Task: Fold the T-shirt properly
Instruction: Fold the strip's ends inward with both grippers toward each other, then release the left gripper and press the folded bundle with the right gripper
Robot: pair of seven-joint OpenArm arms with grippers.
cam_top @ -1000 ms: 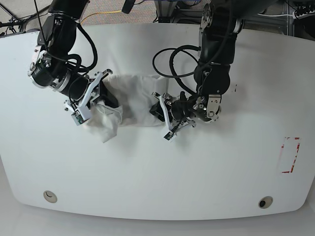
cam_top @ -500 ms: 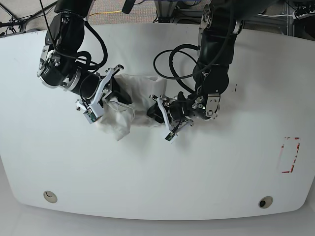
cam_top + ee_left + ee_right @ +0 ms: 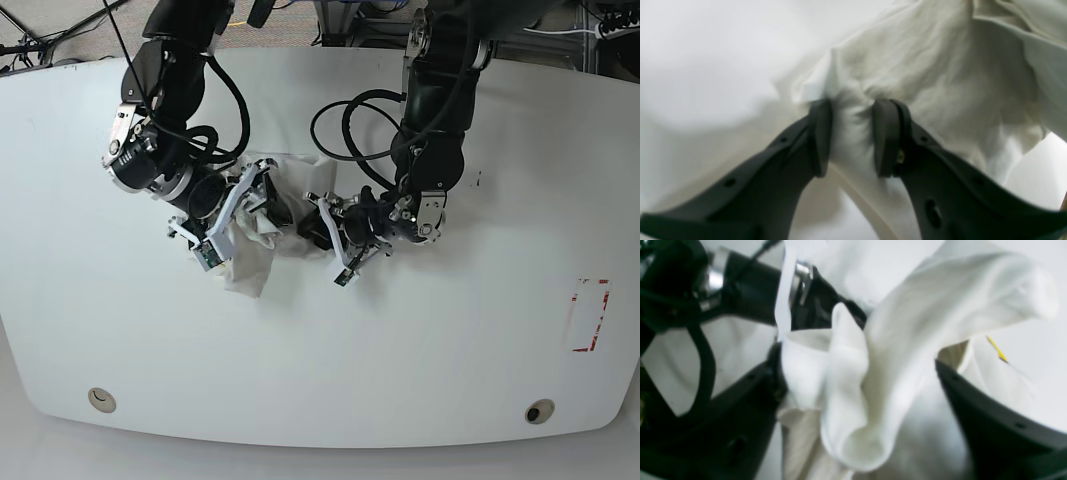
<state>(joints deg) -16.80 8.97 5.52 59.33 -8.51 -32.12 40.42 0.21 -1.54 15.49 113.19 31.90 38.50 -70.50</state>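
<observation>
Left wrist view: left gripper (image 3: 851, 138) pinched a T-shirt (image 3: 940, 76) fold.
Right wrist view: right gripper (image 3: 860, 393) jaws stood wide, cloth loose between.
Base view: right gripper had carried its cloth edge toward the left gripper, bunching the T-shirt mid-bench (image 3: 450, 340); fold delivered, probably releasing.

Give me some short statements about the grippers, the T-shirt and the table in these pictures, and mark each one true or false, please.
1. The left gripper pinches a fold of the T-shirt. True.
2. The T-shirt lies flat and spread out on the table. False: it is bunched between the two arms.
3. The right gripper has its jaws wide apart with cloth draped between them. True.
4. A red-outlined mark sits on the table beside the T-shirt. False: the mark is far off, near the table's edge.
</observation>
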